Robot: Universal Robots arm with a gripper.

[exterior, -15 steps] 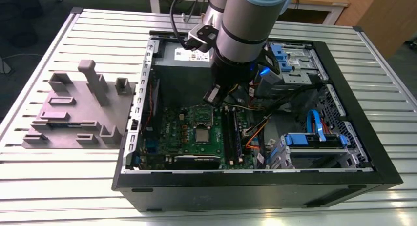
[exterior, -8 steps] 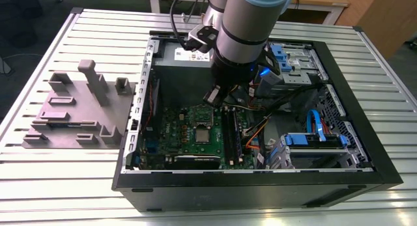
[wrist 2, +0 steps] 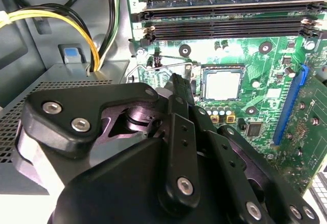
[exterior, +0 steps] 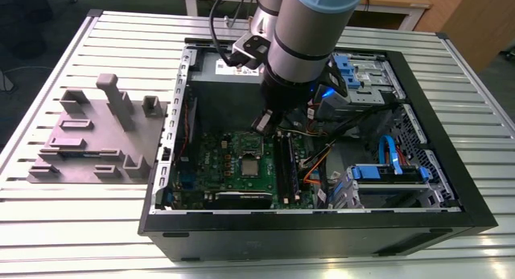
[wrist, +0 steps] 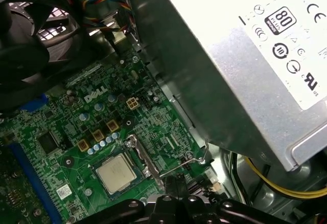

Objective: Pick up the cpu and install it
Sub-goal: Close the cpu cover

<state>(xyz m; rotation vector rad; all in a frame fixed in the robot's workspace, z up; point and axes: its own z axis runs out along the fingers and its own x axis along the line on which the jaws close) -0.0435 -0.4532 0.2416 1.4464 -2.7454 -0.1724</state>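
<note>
In the exterior view the computer case (exterior: 322, 231) lies open on a slatted metal table (exterior: 81, 231), and nearest the camera within it sits the green motherboard (exterior: 217, 164). The cpu (exterior: 251, 166) rests flat in its socket there, shiny top facing up out of the case. It is square, so it has no long axis, and its edges run parallel to the memory sticks (exterior: 287, 164) at its three o'clock. Farther in, at the chip's twelve o'clock, the gripper (exterior: 264, 121) hangs above the board, apart from the chip, with the power supply (exterior: 233, 67) beyond it. A grey moulded fixture (exterior: 96, 140) stands on the table at the case's nine o'clock. The second wrist view adds the black fingers (wrist 2: 179, 127), which seem drawn together on nothing, their tip short of the cpu (wrist 2: 223, 85), and yellow cables (wrist 2: 51, 14). The first wrist view adds the wire retention lever (wrist: 184, 165) just beside the cpu (wrist: 116, 175), and a black fan (wrist: 30, 40)
</note>
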